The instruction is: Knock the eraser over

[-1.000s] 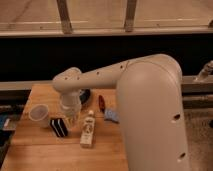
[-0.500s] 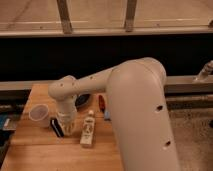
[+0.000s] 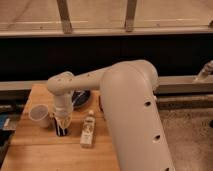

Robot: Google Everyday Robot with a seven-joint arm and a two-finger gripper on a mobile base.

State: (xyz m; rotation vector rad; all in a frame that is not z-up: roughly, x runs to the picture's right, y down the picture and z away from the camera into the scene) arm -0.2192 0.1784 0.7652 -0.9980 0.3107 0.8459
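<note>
Single arm reaching down over a wooden table [image 3: 35, 150], viewed from above and behind the shoulder. The gripper [image 3: 62, 121] hangs at the end of the white forearm, directly over the eraser [image 3: 62, 129], which stands upright beneath it as a dark block with pale stripes. Whether the tool touches the eraser or straddles it cannot be told, but the tool is shut.

Hazards. The cup [image 3: 39, 114] stands just beside the gripper on its left, nearly touching the wrist; a sideways push in that direction would likely topple the cup instead of, or along with, the eraser. The bottle [image 3: 88, 130] lies near on the gripper's other side, so a push that way may send the eraser against it and stop it from falling flat. Pressing straight down would pin the eraser rather than tip it. A dark bowl [image 3: 80, 97] sits just behind the gripper, partly hidden by the arm, and limits a push away from the camera.

Room. The widest open stretch of wood lies in front of the gripper, toward the camera. The table's left edge is near, beyond the cup; its near edge lies farther off.
</note>
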